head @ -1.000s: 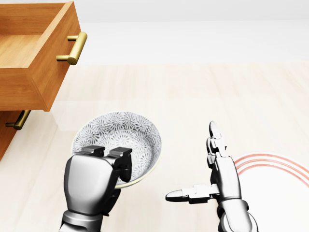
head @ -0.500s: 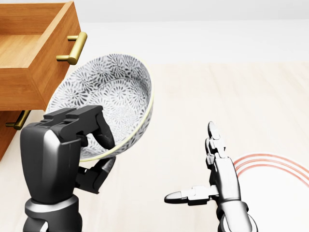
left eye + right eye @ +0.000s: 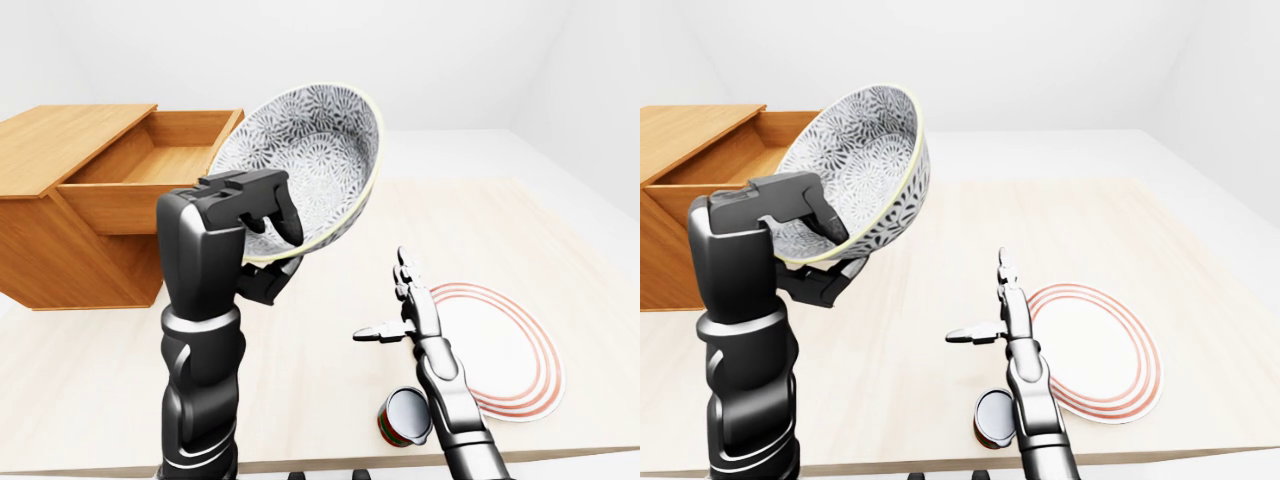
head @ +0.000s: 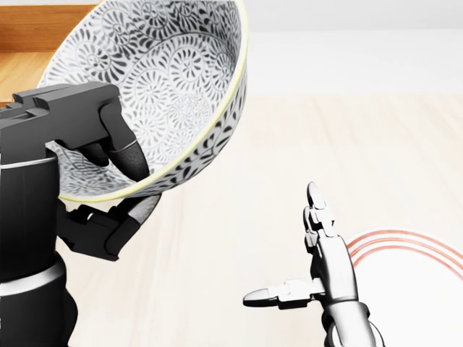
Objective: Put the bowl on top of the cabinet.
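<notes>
My left hand (image 3: pixel 262 232) is shut on the rim of the grey-and-white patterned bowl (image 3: pixel 310 155) and holds it high and tilted, its inside facing the cameras. The bowl (image 4: pixel 166 87) fills the upper left of the head view and hides most of the cabinet there. The wooden cabinet (image 3: pixel 70 135) stands at the left of the left-eye view with its top drawer (image 3: pixel 160 175) pulled out; the bowl hangs just right of that drawer. My right hand (image 3: pixel 390 315) hovers open over the table, fingers spread, holding nothing.
A white plate with red rings (image 3: pixel 500 345) lies on the pale wooden table (image 3: pixel 330 370) at the right. A small can (image 3: pixel 405 415) stands near the table's bottom edge beside my right forearm.
My left hand has lifted the bowl off the table, up and toward the cabinet, and tilted it. The right hand has stayed in place.
</notes>
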Tool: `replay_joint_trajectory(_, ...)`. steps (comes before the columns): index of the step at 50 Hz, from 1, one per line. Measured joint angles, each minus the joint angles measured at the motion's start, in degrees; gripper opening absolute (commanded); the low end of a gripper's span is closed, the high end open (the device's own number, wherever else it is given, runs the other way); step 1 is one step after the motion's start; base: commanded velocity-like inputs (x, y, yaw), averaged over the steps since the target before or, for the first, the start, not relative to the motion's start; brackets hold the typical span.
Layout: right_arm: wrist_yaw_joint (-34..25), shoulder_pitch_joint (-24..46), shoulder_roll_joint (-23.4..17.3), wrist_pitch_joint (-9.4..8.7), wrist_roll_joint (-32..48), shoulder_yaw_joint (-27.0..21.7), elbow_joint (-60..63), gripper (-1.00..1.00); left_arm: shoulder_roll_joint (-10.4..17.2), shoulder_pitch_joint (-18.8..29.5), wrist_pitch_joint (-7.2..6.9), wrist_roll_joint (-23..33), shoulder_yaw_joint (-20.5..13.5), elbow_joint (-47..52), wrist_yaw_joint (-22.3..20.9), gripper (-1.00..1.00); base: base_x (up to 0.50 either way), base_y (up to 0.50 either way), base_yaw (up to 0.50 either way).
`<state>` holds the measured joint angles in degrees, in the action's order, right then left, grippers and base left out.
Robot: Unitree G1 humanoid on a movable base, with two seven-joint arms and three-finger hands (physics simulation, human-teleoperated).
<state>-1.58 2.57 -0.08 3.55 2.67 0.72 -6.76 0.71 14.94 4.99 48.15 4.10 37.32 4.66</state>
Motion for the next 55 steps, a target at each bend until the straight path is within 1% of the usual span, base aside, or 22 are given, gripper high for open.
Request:
replay_joint_trajectory(5,0.03,0.11,0.13,0.12,0.23,0.26,-0.3,1.0,1.35,2.77,0.0,-2.11,-1.92,1.08,-1.94,-0.95,0.0,0.0,0.0)
replay_joint_trajectory(11,-0.02,0.15,0.22,0.13,0.39,0.48,-0.43,1.0,3.6,6.15,0.01,-5.15,-4.56,2.02,-3.16,-0.95,0.0,0.0,0.0)
replay_joint_trajectory(20,0.02,-0.18,0.26,-0.16,0.59,0.6,0.26,1.0,7.01,9.71,-0.01,-8.51,-7.77,1.55,-3.11,-0.95,0.0,0.0,0.0)
replay_joint_trajectory(25,0.08,-0.23,0.26,-0.18,0.64,0.6,0.35,1.0,9.37,11.63,0.0,-10.37,-9.86,0.75,-2.9,-0.95,0.0,0.0,0.0)
replay_joint_trajectory(35,0.16,-0.35,0.27,-0.14,0.72,0.62,0.43,1.0,15.49,15.63,0.01,-14.05,-14.55,-1.74,-2.22,-0.95,0.0,0.0,0.0)
replay_joint_trajectory(40,0.17,-0.46,0.27,-0.17,0.74,0.65,0.55,1.0,18.82,17.33,0.01,-15.03,-16.77,-3.28,-1.82,-0.95,0.0,0.0,0.0)
replay_joint_trajectory(47,0.14,-0.8,0.22,-0.46,0.66,0.58,1.31,1.0,23.3,19.27,0.01,-17.15,-19.38,-5.93,-1.07,-0.95,0.0,0.0,0.0)
replay_joint_trajectory(55,0.19,-1.3,0.18,-0.77,0.7,0.56,2.29,1.0,29.06,21.25,0.01,-19.62,-22.6,-9.12,-0.48,-0.95,0.0,0.0,0.0)
